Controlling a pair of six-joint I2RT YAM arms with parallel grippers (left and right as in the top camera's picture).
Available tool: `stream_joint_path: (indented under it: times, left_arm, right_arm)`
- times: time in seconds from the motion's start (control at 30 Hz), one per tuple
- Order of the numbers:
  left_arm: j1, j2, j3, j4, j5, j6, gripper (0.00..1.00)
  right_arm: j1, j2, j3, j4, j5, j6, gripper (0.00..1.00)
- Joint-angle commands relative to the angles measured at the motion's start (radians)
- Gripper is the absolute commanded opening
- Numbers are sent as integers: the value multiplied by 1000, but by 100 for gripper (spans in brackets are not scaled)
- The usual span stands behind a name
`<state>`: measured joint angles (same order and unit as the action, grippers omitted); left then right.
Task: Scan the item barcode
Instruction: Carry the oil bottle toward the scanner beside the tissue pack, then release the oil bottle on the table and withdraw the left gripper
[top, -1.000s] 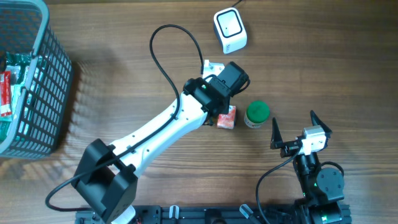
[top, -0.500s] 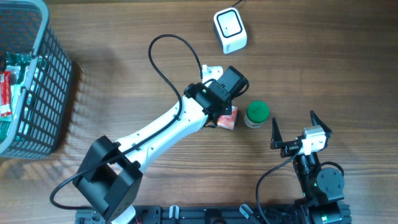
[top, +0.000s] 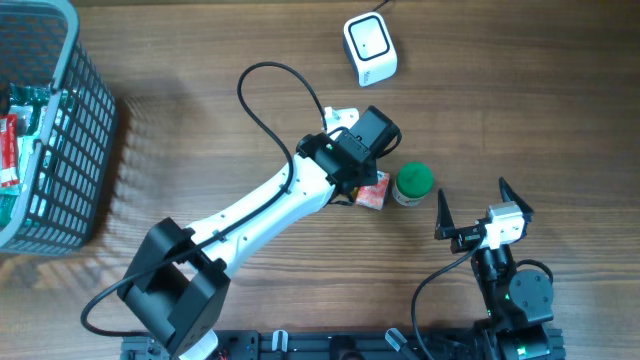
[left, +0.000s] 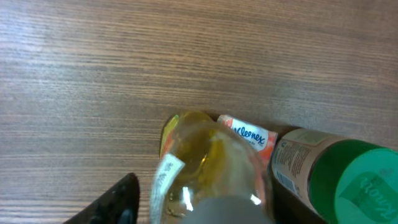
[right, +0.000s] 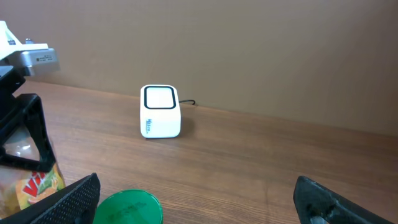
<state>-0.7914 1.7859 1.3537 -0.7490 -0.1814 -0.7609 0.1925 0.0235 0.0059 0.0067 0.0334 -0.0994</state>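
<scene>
Wood-grain surface (top: 200, 120) fills my overhead view, with the grey mesh basket (top: 85, 120) at its far left edge holding a few packets I can't read. The white left arm (top: 260, 210) reaches diagonally from the near edge to the middle of the surface. My right fingers (right: 71, 199) are spread wide at the near right, with nothing between them. The white scanner (top: 369, 48) sits at the far side, window up, well apart from everything else. The green-lidded jar (top: 413, 183) stands upright just beside the left wrist. The bottle (left: 205, 162), clear with yellowish liquid and an orange-yellow label, sits right under that wrist in the middle of the surface, between the left fingers (left: 115, 202). I can't tell whether they are pinching it or standing off it. To the right of the bottle, and close by the jar, lies a small orange-and-white tissue pack (left: 249, 135).
</scene>
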Motion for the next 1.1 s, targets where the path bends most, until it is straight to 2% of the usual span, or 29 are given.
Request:
stream_joint_path:
  times: [0.0,0.13,0.23,0.3,0.33,0.47,0.53,0.67,0.77,0.9,1.0,1.07]
  left_arm:
    - [-3,-10,-13,-2,16,-2,72]
    - [-3,-71,-12,2,10,28,93]
    - [-2,-137,-11,2,-54,53,100]
    - [-2,-188,-9,-2,-118,99,100]
    - [-2,-234,-8,3,-140,194,100]
    - [15,-346,-2,7,-220,402,100]
    - [54,-402,16,5,-263,458,100]
    - [263,-521,128,6,-292,602,100]
    - [499,-575,210,39,-293,685,100]
    - [822,-593,217,149,-291,776,100]
    - [1069,-555,217,164,-236,791,100]
    - [1188,-509,217,151,-120,791,100]
  right_arm:
    - [-4,1,-1,3,2,-5,100]
    - [-4,1,-1,3,2,-5,100]
    - [-4,1,-1,3,2,-5,100]
    - [-4,1,-1,3,2,-5,100]
    - [-4,1,-1,3,2,-5,100]
    - [-4,1,-1,3,2,-5,99]
    - [-4,1,-1,3,2,-5,100]
    - [-4,1,-1,3,2,-5,100]
    - [-4,1,-1,3,2,-5,100]
    - [-4,1,-1,3,2,-5,100]
    - [-4,1,-1,3,2,-5,100]
    - [-4,1,-1,3,2,-5,100]
